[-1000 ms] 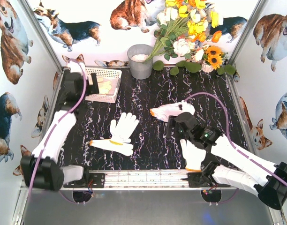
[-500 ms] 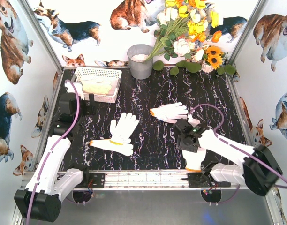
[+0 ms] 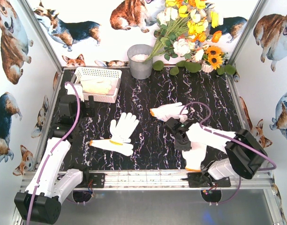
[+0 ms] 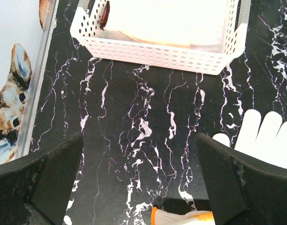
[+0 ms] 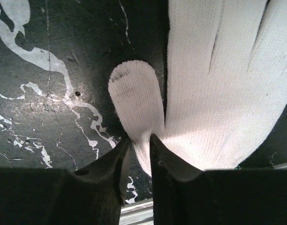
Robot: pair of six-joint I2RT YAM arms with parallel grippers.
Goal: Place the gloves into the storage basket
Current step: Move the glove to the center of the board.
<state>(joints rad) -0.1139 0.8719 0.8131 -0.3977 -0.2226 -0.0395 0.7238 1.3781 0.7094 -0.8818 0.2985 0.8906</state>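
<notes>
The white lattice storage basket (image 3: 113, 73) (image 4: 157, 54) stands at the back left with pale yellow gloves (image 3: 99, 86) in it. My left gripper (image 3: 85, 105) (image 4: 139, 173) hangs open just in front of it, nothing between its fingers. Two gloves lie mid-table: a white one (image 3: 124, 125) (image 4: 263, 136) and one with an orange cuff (image 3: 110, 146) (image 4: 185, 218). Another orange-cuffed glove (image 3: 169, 111) lies right of centre. My right gripper (image 3: 181, 138) (image 5: 142, 140) is shut on a white glove (image 3: 195, 157) (image 5: 218, 84) at the base of its thumb, near the front right.
A grey metal bucket (image 3: 140, 61) stands at the back centre, beside a bunch of artificial flowers (image 3: 190, 37). Printed walls close in both sides. An aluminium rail (image 3: 143, 178) runs along the near edge of the black marbled table (image 3: 148, 93).
My left gripper drew back from over the basket toward me and opened wider. My right gripper came down onto the front right glove and closed on it.
</notes>
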